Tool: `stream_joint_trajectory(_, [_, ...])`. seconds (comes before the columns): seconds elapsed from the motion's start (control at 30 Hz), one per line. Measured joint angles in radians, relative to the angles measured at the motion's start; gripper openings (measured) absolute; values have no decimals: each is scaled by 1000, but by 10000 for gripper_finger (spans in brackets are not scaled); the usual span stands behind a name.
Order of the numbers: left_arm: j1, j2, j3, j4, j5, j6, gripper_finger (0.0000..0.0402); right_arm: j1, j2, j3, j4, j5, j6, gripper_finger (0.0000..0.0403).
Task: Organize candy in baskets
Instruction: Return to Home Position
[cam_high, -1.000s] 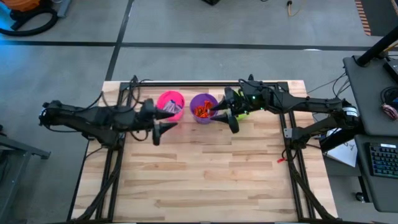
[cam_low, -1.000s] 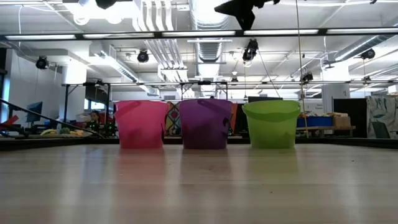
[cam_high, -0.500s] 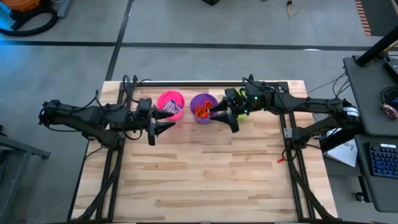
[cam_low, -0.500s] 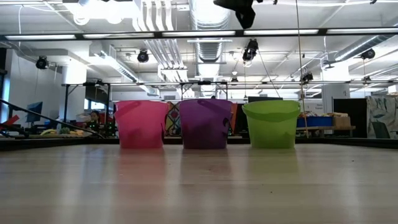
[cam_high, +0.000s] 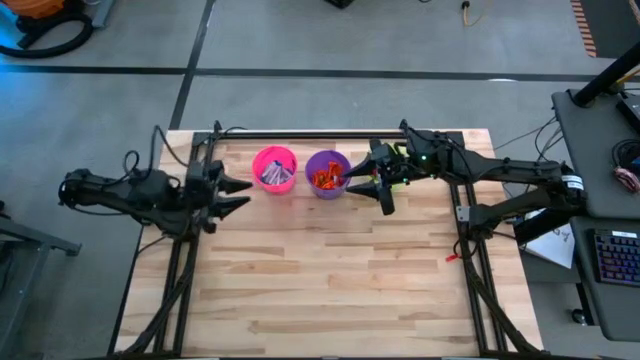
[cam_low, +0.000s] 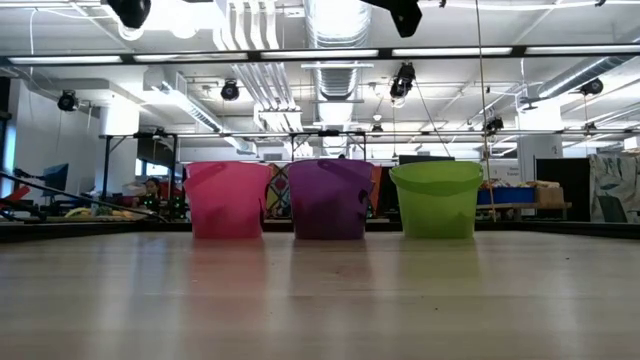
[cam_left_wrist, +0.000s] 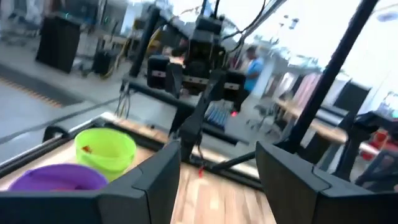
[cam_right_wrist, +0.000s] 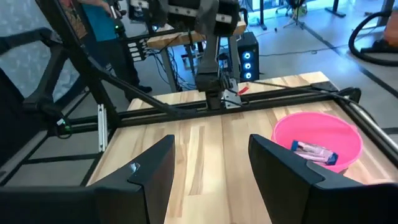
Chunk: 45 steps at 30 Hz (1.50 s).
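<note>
Three buckets stand in a row near the table's far edge: pink (cam_high: 274, 167) (cam_low: 226, 200), purple (cam_high: 327, 173) (cam_low: 329, 198) and lime green (cam_low: 436, 198) (cam_left_wrist: 106, 148), the green one largely under my right arm in the high view. Blue-and-white candy (cam_right_wrist: 314, 150) lies in the pink bucket and orange candy (cam_high: 322, 179) in the purple one. My left gripper (cam_high: 236, 194) (cam_left_wrist: 217, 180) is open, left of the pink bucket. My right gripper (cam_high: 368, 191) (cam_right_wrist: 211, 174) is open, raised just right of the purple bucket. Neither holds anything.
Bare wooden tabletop (cam_high: 330, 280) spreads from the buckets to the near edge. A black rail (cam_high: 300, 133) runs along the far edge, and dark frame bars run down both sides. A person (cam_left_wrist: 252, 65) stands in the room beyond the table.
My left gripper has drawn back from the pink bucket toward the table's left edge, staying open. My right gripper has shifted slightly toward the right. The buckets have not moved.
</note>
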Motion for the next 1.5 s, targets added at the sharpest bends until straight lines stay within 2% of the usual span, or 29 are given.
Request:
stream_joint_trajectory(0.17, [1,-158,-166,142,5,66,191,-10,-41,-43,51,-7,-17,196])
stream_joint_trajectory(0.53, [2,-551,-368,128,4,90,191,-51,-134,-174,147,-34,-17,196])
stream_joint_trajectory(0.8, [3,-522,-449,184,7,54,191,-55,-197,-297,282,-28,51,196])
stream_joint_trajectory(1.13, [3,-547,-654,485,23,49,191,-60,-258,-400,340,-25,62,196])
stream_joint_trajectory(1.27, [3,-548,-649,431,27,41,191,-62,-289,-435,364,-25,58,196])
stream_joint_trajectory(1.4, [3,-550,-653,420,84,104,191,-61,-332,-487,369,-24,26,196])
stream_joint_trajectory(1.5, [3,-550,-655,353,112,121,191,-62,-367,-531,423,-16,-11,196])
